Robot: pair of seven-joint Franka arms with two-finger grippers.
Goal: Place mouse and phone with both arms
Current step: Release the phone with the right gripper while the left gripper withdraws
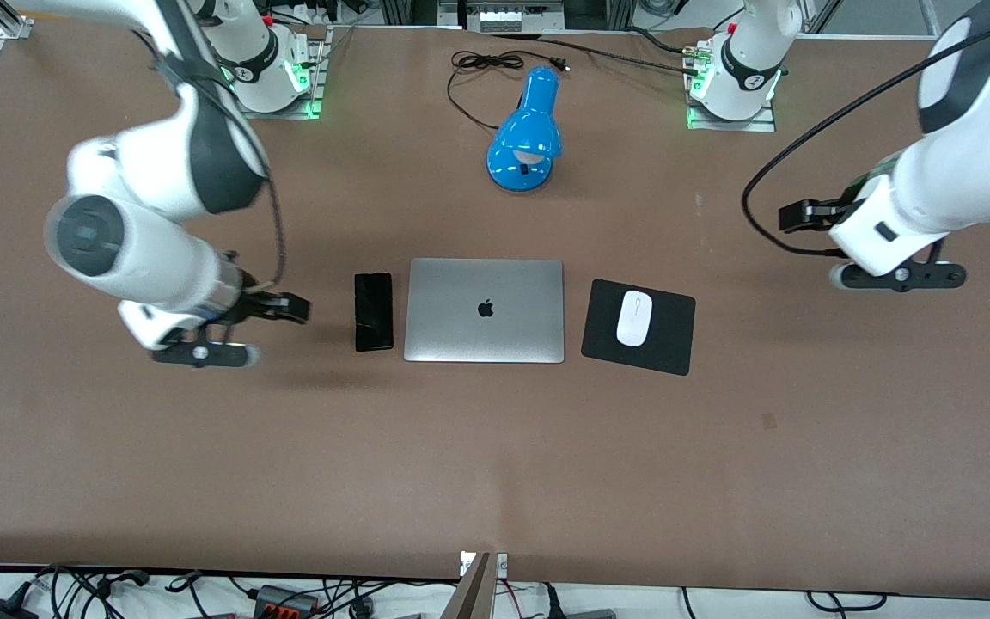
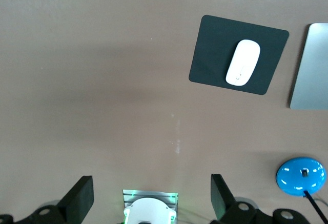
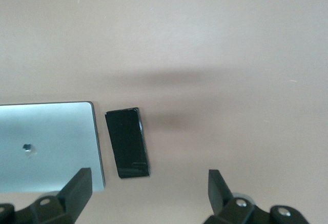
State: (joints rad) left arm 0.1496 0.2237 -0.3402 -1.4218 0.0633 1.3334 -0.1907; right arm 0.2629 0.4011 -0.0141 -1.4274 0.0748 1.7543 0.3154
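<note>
The white oval mouse (image 1: 633,318) lies on a black mouse pad (image 1: 671,340) beside the closed silver laptop (image 1: 485,335), toward the left arm's end. The black phone (image 1: 374,311) lies flat beside the laptop, toward the right arm's end. My left gripper (image 1: 791,217) is open and empty over bare table, apart from the pad. Its wrist view shows the mouse (image 2: 243,62) on the pad (image 2: 207,65) and the open gripper (image 2: 151,198). My right gripper (image 1: 293,308) is open and empty over bare table close beside the phone. Its wrist view shows the phone (image 3: 127,142) and the open gripper (image 3: 147,188).
A blue desk lamp (image 1: 525,129) with a black cord lies farther from the front camera than the laptop, between the two arm bases. The laptop also shows in the left wrist view (image 2: 310,65) and the right wrist view (image 3: 46,147). Brown table surrounds everything.
</note>
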